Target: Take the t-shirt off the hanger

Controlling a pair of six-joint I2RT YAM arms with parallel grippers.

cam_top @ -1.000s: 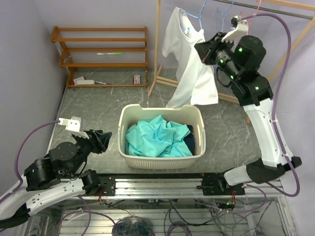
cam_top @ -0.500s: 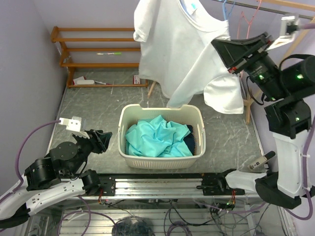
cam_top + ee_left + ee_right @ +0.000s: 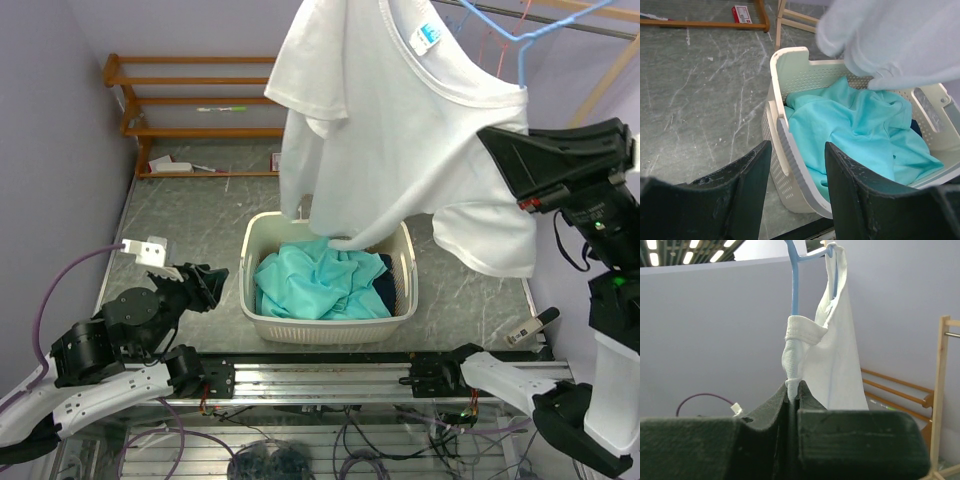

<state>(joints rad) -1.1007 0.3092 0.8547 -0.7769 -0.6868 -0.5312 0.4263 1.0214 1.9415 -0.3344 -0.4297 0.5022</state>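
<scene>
A white t-shirt [image 3: 400,130] hangs on a blue hanger [image 3: 520,45], held high in the air over the basket. My right gripper [image 3: 495,140] is shut on the shirt's shoulder at the collar; in the right wrist view the fabric [image 3: 832,355] is pinched between the jaws [image 3: 792,387] and the blue hanger [image 3: 794,280] rises above. The shirt's hem hangs above the white laundry basket [image 3: 255,235]. My left gripper [image 3: 205,285] is open and empty, low at the basket's left side; its wrist view shows the basket [image 3: 785,65] and the shirt's hem [image 3: 900,45].
The basket holds turquoise clothes [image 3: 315,280] and a dark garment. A wooden shelf rack [image 3: 205,115] stands at the back left with small items. A wooden clothes rail [image 3: 600,15] is at the back right.
My right arm has carried the shirt and hanger forward and nearer the camera, away from the rail; the hem now hangs above the basket. The left arm has not moved.
</scene>
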